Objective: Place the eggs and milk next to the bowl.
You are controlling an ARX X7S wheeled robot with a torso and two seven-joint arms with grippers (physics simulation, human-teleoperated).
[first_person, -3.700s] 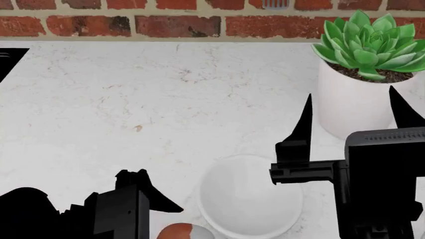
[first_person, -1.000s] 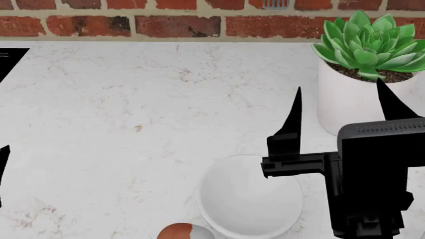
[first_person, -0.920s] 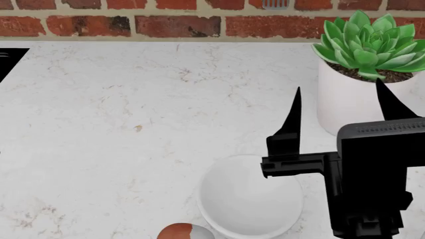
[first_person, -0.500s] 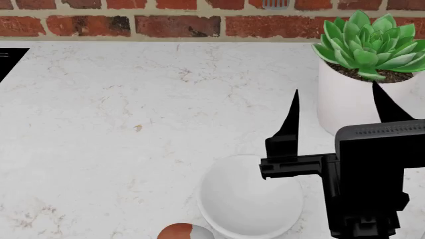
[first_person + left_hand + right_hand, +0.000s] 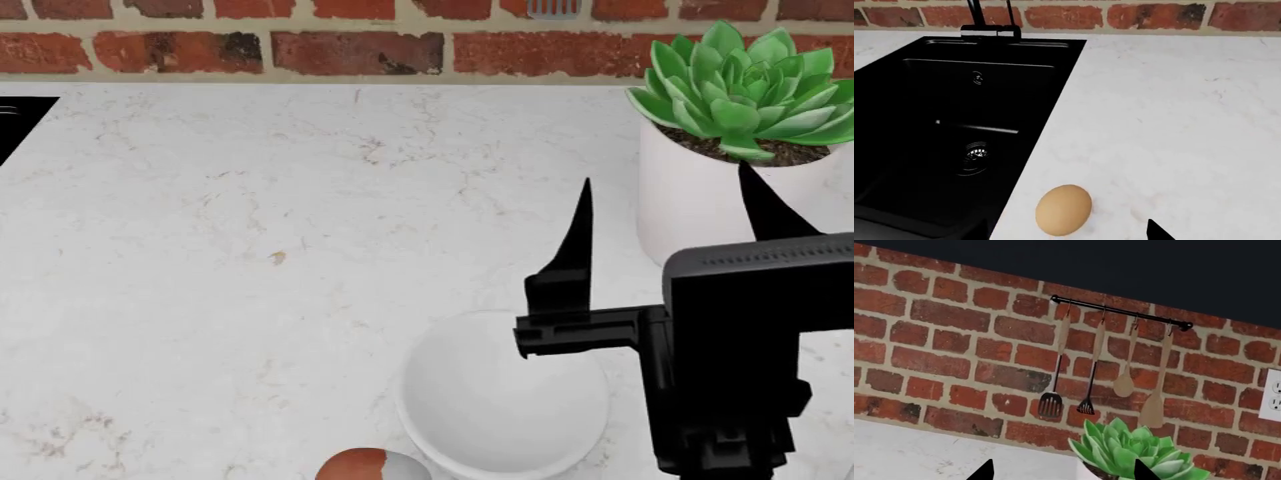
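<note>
The white bowl (image 5: 505, 400) sits at the near edge of the counter. The reddish-brown egg (image 5: 371, 467) with its grey-white patch lies just left of it, cut off by the frame edge. My right gripper (image 5: 665, 195) hovers open above the bowl's far right rim, with nothing between its fingers; in the right wrist view the right gripper (image 5: 1064, 471) points at the brick wall. The pale tan egg (image 5: 1063, 209) lies on the counter near the sink's edge. My left gripper (image 5: 1067, 231) is open around it, both fingertips (image 5: 1157, 232) showing. The milk is out of view.
A white pot with a green succulent (image 5: 727, 150) stands right behind my right gripper. A black sink (image 5: 954, 130) with a tap lies beside the tan egg. A brick wall (image 5: 360, 45) backs the counter, and a utensil rail (image 5: 1121, 315) hangs on it.
My left arm has slid out of the head view at the left edge. My right gripper has drifted slightly left and towards the wall, still open. Bowl and brown egg have not moved.
</note>
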